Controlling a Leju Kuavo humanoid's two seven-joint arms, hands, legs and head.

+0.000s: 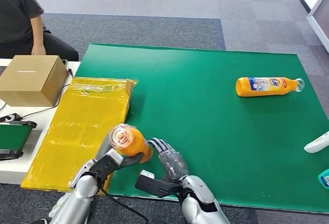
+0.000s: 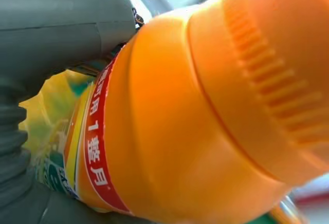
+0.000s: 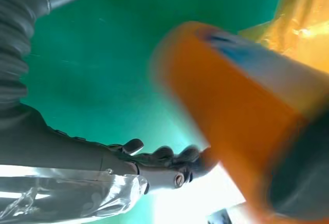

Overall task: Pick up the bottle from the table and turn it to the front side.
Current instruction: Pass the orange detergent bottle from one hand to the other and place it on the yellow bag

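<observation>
My left hand (image 1: 110, 161) grips an orange bottle (image 1: 130, 142) and holds it above the near edge of the green mat (image 1: 201, 106), its clear cap end tilted up toward the head camera. In the left wrist view the bottle (image 2: 175, 131) shows its ribbed orange neck and a red label band beside my grey thumb (image 2: 58, 23). My right hand (image 1: 170, 162) lies just right of the bottle with fingers apart and holds nothing. Its dark fingertips (image 3: 166, 157) reach the blurred bottle (image 3: 240, 111); contact is unclear. A second orange bottle (image 1: 268, 86) lies on its side at the far right.
A crinkled yellow bag (image 1: 83, 121) lies on the left part of the mat. A cardboard box (image 1: 31, 79) and a tablet (image 1: 13, 136) sit on the white side table, with a seated person (image 1: 19, 13) behind. A white object (image 1: 317, 143) and a teal one (image 1: 324, 178) lie at the right edge.
</observation>
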